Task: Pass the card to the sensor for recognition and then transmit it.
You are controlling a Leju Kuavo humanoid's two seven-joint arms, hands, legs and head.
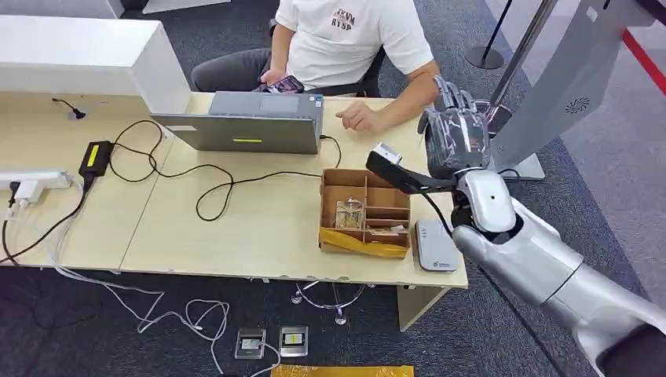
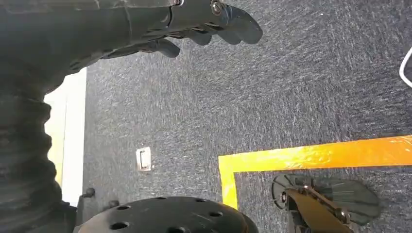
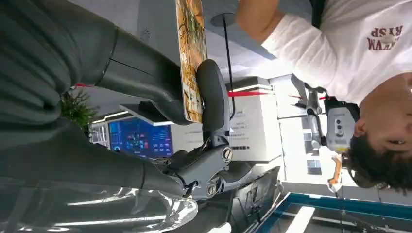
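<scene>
Left hand (image 2: pixel 194 29) is hanging beside the body over dark grey carpet (image 2: pixel 291 87), fingers loosely curled, nothing in them.

Right hand (image 1: pixel 451 137), grey and wrapped in clear film, is raised above the far right end of the pale wooden worktop (image 1: pixel 236 228). It is pinching a thin flat card with an orange-green printed face (image 3: pixel 190 58) between thumb and a dark finger, clamped near one end, the rest sticking out free. In the head view the hand's own back is hiding the card.

Handling, judged: the card looks light, stiff and slick, so it could pivot or slide in a narrow pinch. Best hold is flat across both faces near an edge, leaving the rest bare for reading.

Below the hand, on the worktop's near right corner, a small grey flat reader is lying, likely the sensor. Just beside it is a brown cardboard divider box (image 1: pixel 365 212). Farther back a grey laptop (image 1: pixel 243 124) is standing. Beyond it a seated person in a white T-shirt (image 1: pixel 345 35) is resting one hand (image 1: pixel 357 118) on the worktop.
</scene>
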